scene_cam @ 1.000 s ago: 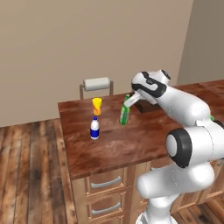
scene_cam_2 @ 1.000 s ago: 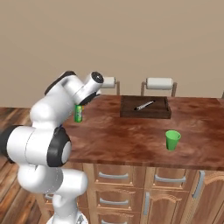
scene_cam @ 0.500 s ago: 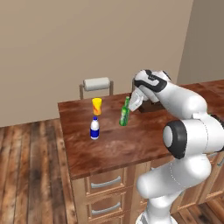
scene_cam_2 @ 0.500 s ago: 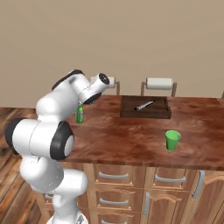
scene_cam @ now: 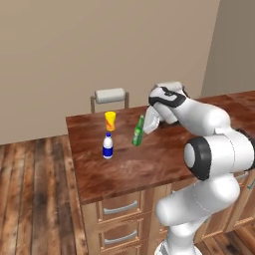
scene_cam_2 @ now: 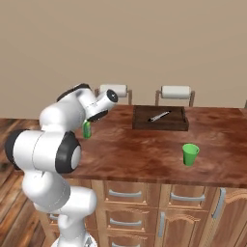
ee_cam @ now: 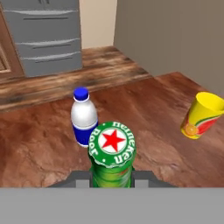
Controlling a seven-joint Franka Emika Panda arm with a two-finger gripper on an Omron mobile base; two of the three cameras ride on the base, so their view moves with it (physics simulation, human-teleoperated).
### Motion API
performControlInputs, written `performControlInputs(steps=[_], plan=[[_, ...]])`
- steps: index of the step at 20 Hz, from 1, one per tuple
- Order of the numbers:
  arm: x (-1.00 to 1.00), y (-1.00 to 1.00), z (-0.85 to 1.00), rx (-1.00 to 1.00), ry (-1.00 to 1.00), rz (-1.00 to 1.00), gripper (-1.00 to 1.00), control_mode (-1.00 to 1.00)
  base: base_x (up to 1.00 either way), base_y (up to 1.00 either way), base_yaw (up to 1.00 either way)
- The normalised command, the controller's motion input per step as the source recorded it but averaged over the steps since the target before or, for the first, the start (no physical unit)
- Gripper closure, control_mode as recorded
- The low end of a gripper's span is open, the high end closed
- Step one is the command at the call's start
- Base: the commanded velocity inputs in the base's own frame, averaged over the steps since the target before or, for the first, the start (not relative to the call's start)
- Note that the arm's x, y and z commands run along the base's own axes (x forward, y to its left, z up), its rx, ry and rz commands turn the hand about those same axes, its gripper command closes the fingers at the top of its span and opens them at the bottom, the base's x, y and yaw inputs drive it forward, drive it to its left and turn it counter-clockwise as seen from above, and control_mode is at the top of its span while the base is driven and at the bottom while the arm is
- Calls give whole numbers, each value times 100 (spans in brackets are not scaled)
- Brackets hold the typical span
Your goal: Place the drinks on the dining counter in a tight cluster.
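Gripper point(scene_cam: 146, 124) is closed on the green bottle point(scene_cam: 138, 132), which sits mid-frame in the left base view, tilted, its base at or just above the reddish counter point(scene_cam: 129, 164); can't tell if it touches. White bottle point(scene_cam: 107, 146) and yellow cup point(scene_cam: 110, 120) stand just left of it. Bottle looks light, rigid, smooth and likely slippery, also tall and tippy, so gripping the body below the neck seems safest; the red-star cap point(ee_cam: 112, 142) fills the lower centre of the hand view.

White glossy arm point(scene_cam: 206, 119), rounded segments, dark grey joint rings.
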Motion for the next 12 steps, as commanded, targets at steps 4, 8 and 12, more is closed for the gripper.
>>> performControlInputs(steps=[4,8,12], plan=[[13,11,-22,0,0,0,100,-100,0,0,0],[24,10,-22,0,0,0,100,-100,0,0,0],[24,14,-10,0,1,0,100,-100,0,0,0]])
